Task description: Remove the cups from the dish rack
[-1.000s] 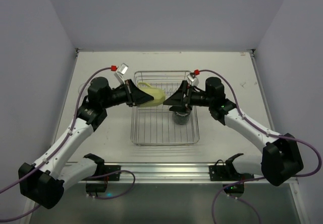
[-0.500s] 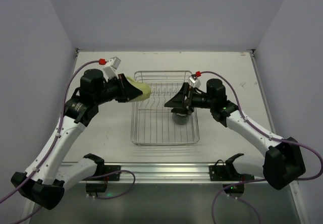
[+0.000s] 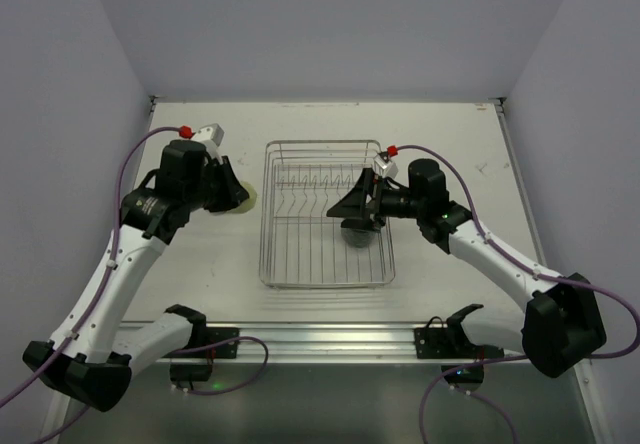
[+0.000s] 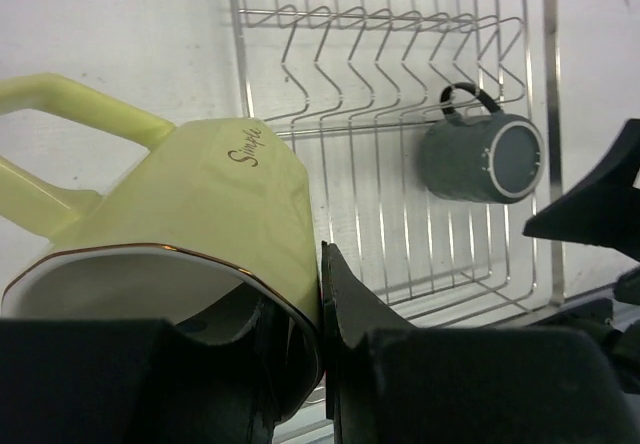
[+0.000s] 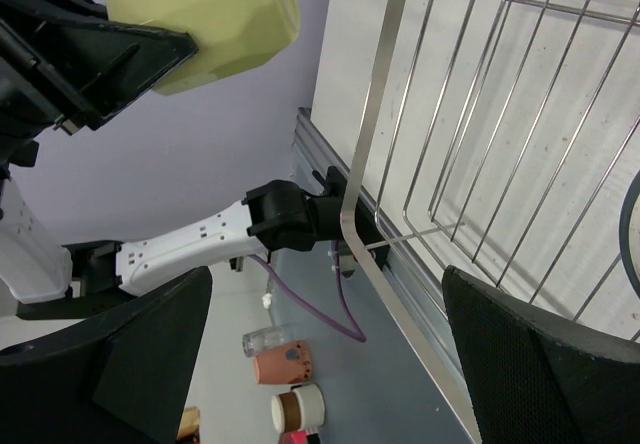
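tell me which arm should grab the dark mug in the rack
Right: the right gripper hangs open by the dark mug in the dish rack; the left gripper is shut on the yellow cup.

A silver wire dish rack [image 3: 267,214] sits mid-table. Inside, a dark grey mug [image 4: 480,159] lies on its side by the upright prongs, its handle toward them. A pale yellow cup [image 4: 200,224] with a handle is tilted outside the rack's left side, its rim pinched by the left gripper [image 4: 320,299].
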`<state>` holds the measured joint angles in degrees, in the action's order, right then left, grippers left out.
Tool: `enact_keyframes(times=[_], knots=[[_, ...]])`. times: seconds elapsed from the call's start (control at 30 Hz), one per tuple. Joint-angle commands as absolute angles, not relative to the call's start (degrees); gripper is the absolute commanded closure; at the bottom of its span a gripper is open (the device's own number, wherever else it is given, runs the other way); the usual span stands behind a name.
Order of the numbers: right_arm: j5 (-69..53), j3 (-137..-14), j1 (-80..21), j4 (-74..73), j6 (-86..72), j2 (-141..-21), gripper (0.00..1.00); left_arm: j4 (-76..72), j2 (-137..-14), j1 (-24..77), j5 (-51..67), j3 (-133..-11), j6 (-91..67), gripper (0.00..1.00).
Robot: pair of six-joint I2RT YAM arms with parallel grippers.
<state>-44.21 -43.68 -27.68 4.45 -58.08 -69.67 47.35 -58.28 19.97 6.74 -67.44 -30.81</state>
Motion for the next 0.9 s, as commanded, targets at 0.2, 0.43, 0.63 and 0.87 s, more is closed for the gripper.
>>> enact_keyframes(times=[0.2, 0.43, 0.63, 0.87], knots=[[-43.9, -43.3, -27.4, 3.9, -56.2, -68.6, 0.01, 47.2, -63.7, 18.9, -5.4, -70.0, -26.1, 1.00], [-40.7, -46.5, -27.5, -2.0, -51.7, -69.1, 0.01, 45.2, -73.2, 17.8, -7.4, -71.0, -23.6, 1.00], [-35.5, -49.0, -27.6, -10.5, -46.1, -67.8, 0.01, 44.8, -82.1, 16.7, -7.0, -75.1, -21.0, 1.00], [-34.9, -48.6, -27.6, -10.9, -45.3, -68.0, 0.01, 45.3, -89.6, 13.2, -7.1, -79.4, -17.7, 1.00]])
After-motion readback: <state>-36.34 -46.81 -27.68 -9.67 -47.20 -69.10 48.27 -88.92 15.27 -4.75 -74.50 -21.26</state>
